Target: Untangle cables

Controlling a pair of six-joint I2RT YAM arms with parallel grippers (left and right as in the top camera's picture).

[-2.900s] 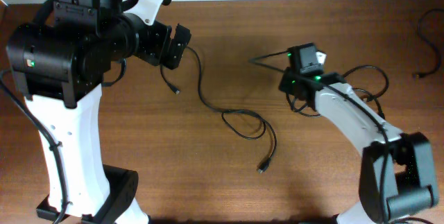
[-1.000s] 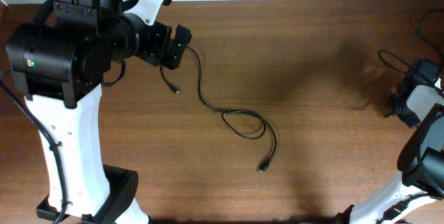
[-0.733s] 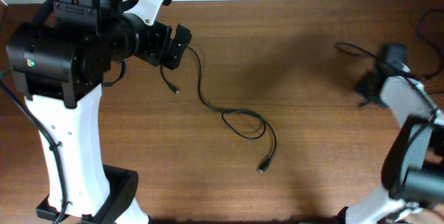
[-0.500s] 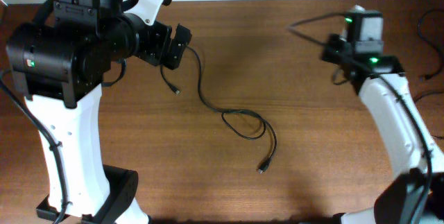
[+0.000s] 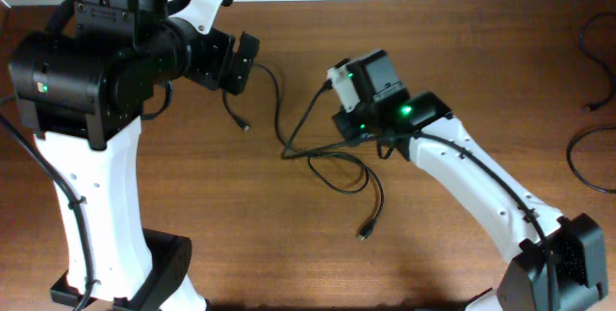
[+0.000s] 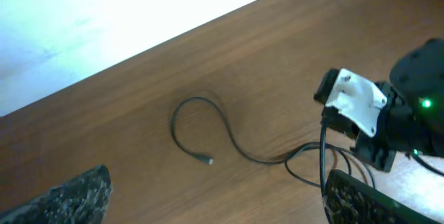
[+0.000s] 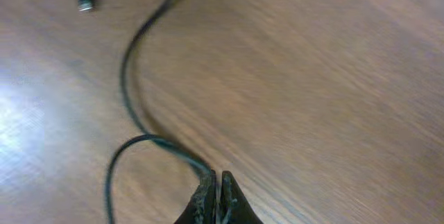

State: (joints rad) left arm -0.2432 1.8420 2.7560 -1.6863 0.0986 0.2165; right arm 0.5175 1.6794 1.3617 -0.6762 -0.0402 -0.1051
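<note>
Left gripper (image 5: 243, 63): jaws wide apart, holding nothing, up over the far left of the brown wooden table (image 5: 462, 41).
Right gripper (image 7: 217, 182): jaws squeezed tight, holding nothing.
Looped black cord (image 5: 339, 172): in the middle of the table, just beside the right gripper, with 1 loop.
Small plug (image 5: 364, 234): at the front end of the looped cord.
Right edge: 2 more cords, a curved black cord (image 5: 570, 157) and another black cord (image 5: 583, 34), well apart from both grippers.
</note>
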